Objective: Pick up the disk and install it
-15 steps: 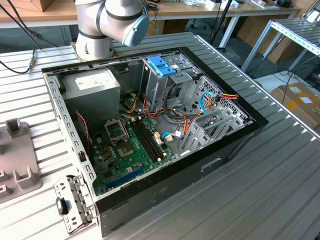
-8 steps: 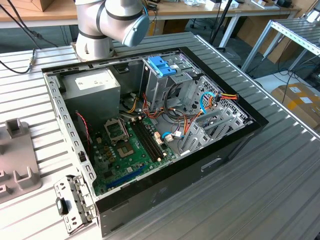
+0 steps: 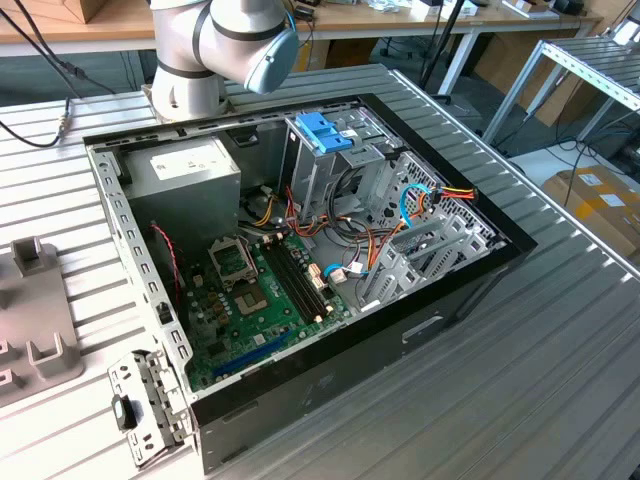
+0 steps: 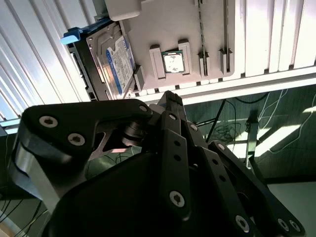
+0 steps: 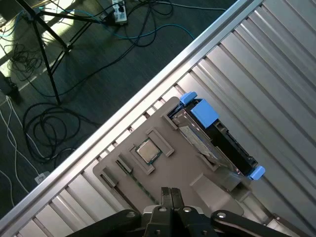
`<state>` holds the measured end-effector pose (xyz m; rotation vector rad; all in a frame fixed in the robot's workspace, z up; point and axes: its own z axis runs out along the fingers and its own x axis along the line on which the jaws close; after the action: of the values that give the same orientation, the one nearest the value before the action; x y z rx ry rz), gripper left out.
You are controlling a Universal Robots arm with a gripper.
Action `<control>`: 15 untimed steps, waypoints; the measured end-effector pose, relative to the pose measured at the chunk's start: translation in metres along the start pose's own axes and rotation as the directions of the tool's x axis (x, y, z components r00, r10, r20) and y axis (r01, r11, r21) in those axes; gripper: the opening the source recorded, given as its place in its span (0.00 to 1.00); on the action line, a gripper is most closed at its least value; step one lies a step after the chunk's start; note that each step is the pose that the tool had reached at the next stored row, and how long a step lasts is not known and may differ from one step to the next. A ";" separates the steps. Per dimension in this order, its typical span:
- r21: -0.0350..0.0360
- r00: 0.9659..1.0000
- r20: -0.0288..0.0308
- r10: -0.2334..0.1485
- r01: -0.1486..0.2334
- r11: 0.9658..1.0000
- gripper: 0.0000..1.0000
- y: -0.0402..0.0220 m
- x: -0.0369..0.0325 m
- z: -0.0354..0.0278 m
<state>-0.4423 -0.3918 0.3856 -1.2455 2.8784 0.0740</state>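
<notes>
Arm [image 3: 200, 50]: was made of smooth silver-grey cylindrical housings with rounded joints.
Joint cap [image 3: 272, 58]: was a pale blue disc.
Gripper [image 4: 170, 96]: was matt black, built of flat, angular linkage plates.
Screws [image 4: 48, 121]: were silver and round-headed, set along the black links.
Fingertips [image 5: 166, 193]: were narrow, dark and square-ended.

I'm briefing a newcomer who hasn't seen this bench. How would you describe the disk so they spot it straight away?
On the ribbed metal table lies a flat grey fixture tray. The disk sits along one edge of it, near the small square processor chip. It alone has a silver body in a black frame with bright blue tabs.
</notes>
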 end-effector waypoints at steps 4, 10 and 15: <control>0.000 1.000 -0.001 -0.020 0.020 1.000 0.11 0.0000 0.0000 0.0000; -0.001 0.999 -0.002 -0.054 0.054 0.999 0.11 0.0000 0.0000 0.0000; -0.002 0.996 -0.004 -0.088 0.088 0.996 0.11 0.0000 0.0000 0.0000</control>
<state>-0.4423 -0.3917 0.3856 -1.3718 2.8227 0.0743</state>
